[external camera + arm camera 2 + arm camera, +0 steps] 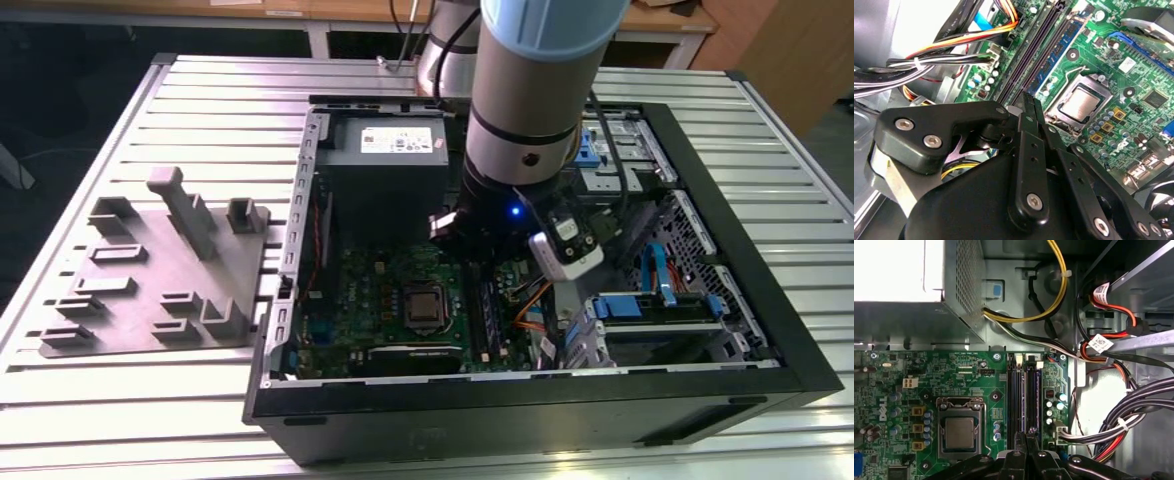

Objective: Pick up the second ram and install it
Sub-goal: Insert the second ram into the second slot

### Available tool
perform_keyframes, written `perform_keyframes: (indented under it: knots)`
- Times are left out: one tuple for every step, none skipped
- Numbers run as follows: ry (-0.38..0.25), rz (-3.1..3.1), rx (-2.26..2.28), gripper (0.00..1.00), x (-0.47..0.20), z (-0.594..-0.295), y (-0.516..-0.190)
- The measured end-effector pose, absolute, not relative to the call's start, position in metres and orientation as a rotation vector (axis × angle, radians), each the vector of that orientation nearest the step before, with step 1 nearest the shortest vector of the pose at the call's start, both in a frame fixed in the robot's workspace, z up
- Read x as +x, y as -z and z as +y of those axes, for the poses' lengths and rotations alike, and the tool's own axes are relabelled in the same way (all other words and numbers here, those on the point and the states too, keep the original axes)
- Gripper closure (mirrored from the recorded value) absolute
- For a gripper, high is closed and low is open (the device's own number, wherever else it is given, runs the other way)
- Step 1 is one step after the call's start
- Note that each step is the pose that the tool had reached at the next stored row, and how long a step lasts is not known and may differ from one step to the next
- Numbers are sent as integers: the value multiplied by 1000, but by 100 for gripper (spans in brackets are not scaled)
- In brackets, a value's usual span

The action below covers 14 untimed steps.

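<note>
The second ram is a narrow bluish stick standing on edge in a memory slot of the green motherboard. It appears as a blue strip beside the dark slots in the first wrist view. My gripper is down inside the open computer case, with its black fingers pressed together and nothing visible between them. Its tips hover over the middle of the slots. I cannot tell whether they touch the stick. In the exterior view the arm's wrist stands over the board.
The grey power-supply box fills the case's far end. Cable bundles run close beside the slots. The processor socket lies on the slots' other side. A grey fixture plate lies on the slatted table at the exterior view's left.
</note>
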<state>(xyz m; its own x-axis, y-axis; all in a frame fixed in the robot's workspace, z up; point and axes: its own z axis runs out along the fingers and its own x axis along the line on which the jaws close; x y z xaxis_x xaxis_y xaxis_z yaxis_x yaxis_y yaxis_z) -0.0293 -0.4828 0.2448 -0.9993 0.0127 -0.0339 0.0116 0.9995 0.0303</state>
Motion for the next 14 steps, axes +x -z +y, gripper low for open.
perform_keyframes:
  knots:
    - [-46, 3107, 19, 89, -29, -483, -244]
    - [-46, 3107, 19, 89, -29, -483, -244]
    - [-46, 3107, 19, 89, -29, -483, -243]
    - [-45, 3107, 19, 89, -29, -483, -243]
    - [-45, 3107, 19, 89, -29, -483, -243]
    - [-46, 3107, 19, 89, -29, -483, -243]
    - [-46, 3107, 19, 89, -29, -483, -243]
    - [-46, 3107, 19, 89, -29, -483, -243]
    - [-46, 3107, 19, 89, -29, -483, -243]
    - [-46, 3107, 19, 89, -29, -483, -242]
    - [-46, 3107, 19, 89, -29, -483, -241]
    - [-46, 3107, 19, 89, -29, -483, -240]
    - [-46, 3107, 19, 89, -29, -483, -239]
    - [-46, 3107, 19, 89, -29, -483, -239]
